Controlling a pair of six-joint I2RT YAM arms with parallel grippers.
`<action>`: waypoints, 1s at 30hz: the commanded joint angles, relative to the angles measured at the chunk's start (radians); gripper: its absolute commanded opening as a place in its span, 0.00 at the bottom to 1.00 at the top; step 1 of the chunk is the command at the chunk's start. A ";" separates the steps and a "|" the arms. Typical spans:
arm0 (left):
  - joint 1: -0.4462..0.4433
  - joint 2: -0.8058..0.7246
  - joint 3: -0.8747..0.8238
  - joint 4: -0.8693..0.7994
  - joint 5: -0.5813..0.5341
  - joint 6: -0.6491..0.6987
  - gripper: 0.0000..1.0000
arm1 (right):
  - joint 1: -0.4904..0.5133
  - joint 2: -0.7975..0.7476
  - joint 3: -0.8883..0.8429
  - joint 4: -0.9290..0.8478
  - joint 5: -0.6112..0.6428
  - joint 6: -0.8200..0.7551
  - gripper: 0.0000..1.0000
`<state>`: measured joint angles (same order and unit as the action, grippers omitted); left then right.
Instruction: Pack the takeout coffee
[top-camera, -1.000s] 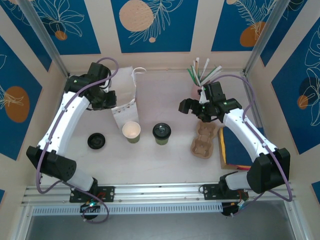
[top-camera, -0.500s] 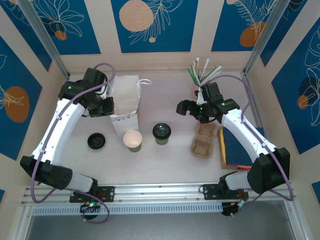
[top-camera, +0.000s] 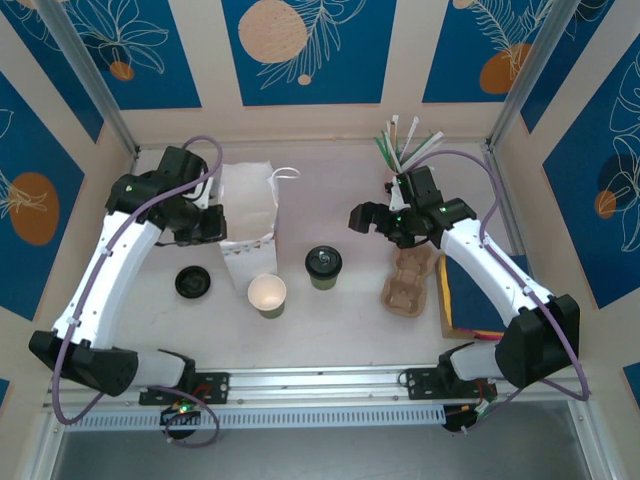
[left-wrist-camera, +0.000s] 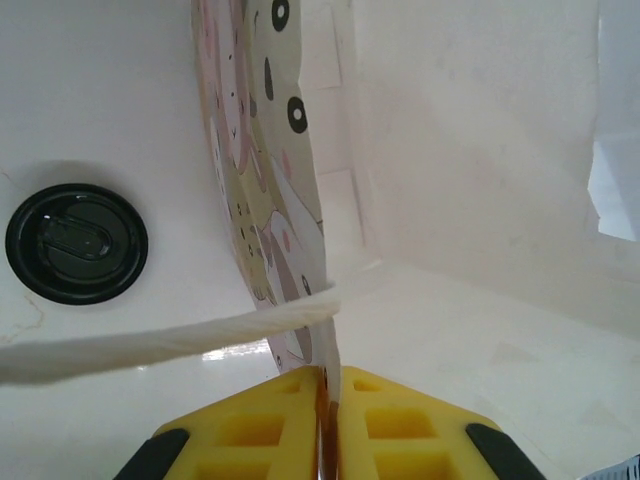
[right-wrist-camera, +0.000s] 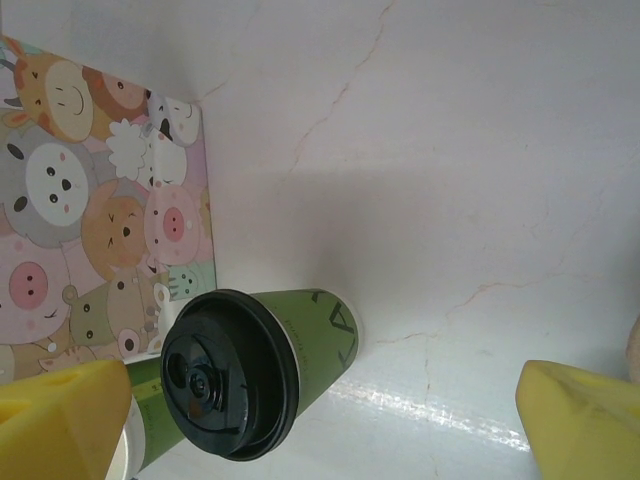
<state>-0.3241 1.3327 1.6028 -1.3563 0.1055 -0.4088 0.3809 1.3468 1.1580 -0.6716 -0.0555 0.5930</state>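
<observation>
Takeout coffee (top-camera: 323, 266) is noted upright at mid-table, lid on, just right of the gift bag (top-camera: 248, 205). Bag wall is pinched by the closed left gripper (left-wrist-camera: 328, 378), probably to hold the mouth open. Right gripper (top-camera: 368, 215) is spread wide, empty, near the cup. The pinch is shown by the left wrist view; overhead, those fingers cannot be made out.
</observation>
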 joint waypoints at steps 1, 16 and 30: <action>-0.007 -0.034 -0.016 -0.044 0.037 0.024 0.10 | 0.013 -0.001 -0.002 -0.025 0.006 0.010 0.99; -0.007 -0.028 0.023 -0.041 -0.081 0.027 0.38 | 0.038 -0.010 -0.002 -0.037 0.025 0.016 0.99; -0.004 0.116 0.090 0.067 -0.214 0.020 0.51 | 0.026 -0.016 0.002 -0.043 0.038 0.010 0.99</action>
<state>-0.3256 1.4376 1.6501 -1.3048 -0.0631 -0.3904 0.4122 1.3464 1.1580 -0.6964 -0.0254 0.5964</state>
